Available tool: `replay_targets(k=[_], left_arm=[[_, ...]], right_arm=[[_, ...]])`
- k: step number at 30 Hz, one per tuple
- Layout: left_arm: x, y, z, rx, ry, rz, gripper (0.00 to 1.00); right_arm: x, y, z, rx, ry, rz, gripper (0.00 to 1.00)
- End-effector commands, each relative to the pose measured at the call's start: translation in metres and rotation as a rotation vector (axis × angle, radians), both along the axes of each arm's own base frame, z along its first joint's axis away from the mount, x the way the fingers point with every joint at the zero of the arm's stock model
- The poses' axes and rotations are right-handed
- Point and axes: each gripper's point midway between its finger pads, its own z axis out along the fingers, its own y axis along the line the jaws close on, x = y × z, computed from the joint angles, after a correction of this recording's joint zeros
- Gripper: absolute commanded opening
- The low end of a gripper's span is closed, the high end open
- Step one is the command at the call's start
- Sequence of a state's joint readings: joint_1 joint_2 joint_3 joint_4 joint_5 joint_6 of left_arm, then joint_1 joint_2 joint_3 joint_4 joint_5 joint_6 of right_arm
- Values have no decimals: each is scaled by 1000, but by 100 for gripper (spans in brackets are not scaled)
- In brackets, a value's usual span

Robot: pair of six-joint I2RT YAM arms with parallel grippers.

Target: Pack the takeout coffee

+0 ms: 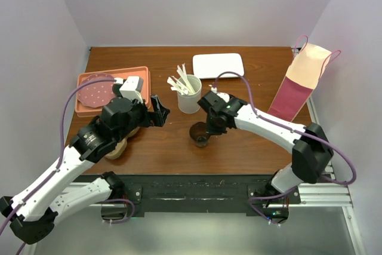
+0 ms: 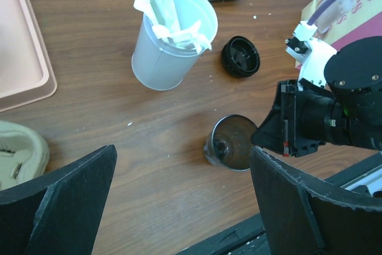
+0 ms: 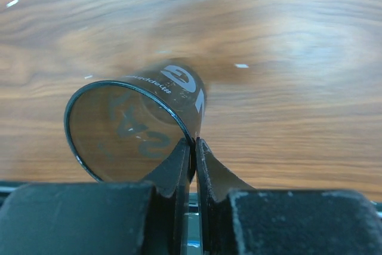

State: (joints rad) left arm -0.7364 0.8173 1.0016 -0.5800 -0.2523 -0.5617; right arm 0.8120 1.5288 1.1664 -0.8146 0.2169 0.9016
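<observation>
The takeout coffee cup [image 1: 200,135] is a small dark brown see-through plastic cup with no lid on, open and tilted, on or just above the wooden table. My right gripper [image 1: 209,128] is shut on its rim, one finger inside and one outside, as the right wrist view shows with the gripper [image 3: 194,153] on the cup [image 3: 137,120]. The round black lid [image 2: 241,56] lies on the table beside the white cup. My left gripper [image 1: 160,111] is open and empty left of the cup [image 2: 231,141]; its own view shows wide-apart fingers [image 2: 65,201].
A white cup of pale stirrers [image 1: 188,95] stands behind the coffee cup. A white tray [image 1: 218,65] lies at the back. A salmon tray [image 1: 143,71] is at back left. A cardboard cup carrier [image 2: 18,150] lies under the left arm. A paper bag [image 1: 301,82] stands at right.
</observation>
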Motion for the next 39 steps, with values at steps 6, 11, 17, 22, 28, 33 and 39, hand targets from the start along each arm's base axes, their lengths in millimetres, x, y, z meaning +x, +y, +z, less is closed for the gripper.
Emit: replay_targets(k=[6, 11, 17, 22, 28, 33, 39], left_arm=[[0, 8, -2, -18, 7, 59, 98], [1, 8, 6, -27, -2, 64, 98], [2, 14, 23, -35, -40, 83, 98], [2, 19, 23, -37, -38, 106, 99], [-2, 22, 34, -49, -51, 102, 99], [-7, 25, 42, -38, -70, 81, 98], [-15, 37, 40, -40, -66, 110, 98]], right_arm=[[-3, 61, 5, 30, -28, 85, 13], [-1, 57, 24, 37, -68, 99, 34], [22, 24, 67, -53, -250, 104, 40], [73, -26, 86, -60, -395, 32, 42], [130, -64, 62, -5, -342, 12, 39], [166, -45, 42, -29, -273, 163, 43], [186, -48, 12, -90, -215, 145, 47]])
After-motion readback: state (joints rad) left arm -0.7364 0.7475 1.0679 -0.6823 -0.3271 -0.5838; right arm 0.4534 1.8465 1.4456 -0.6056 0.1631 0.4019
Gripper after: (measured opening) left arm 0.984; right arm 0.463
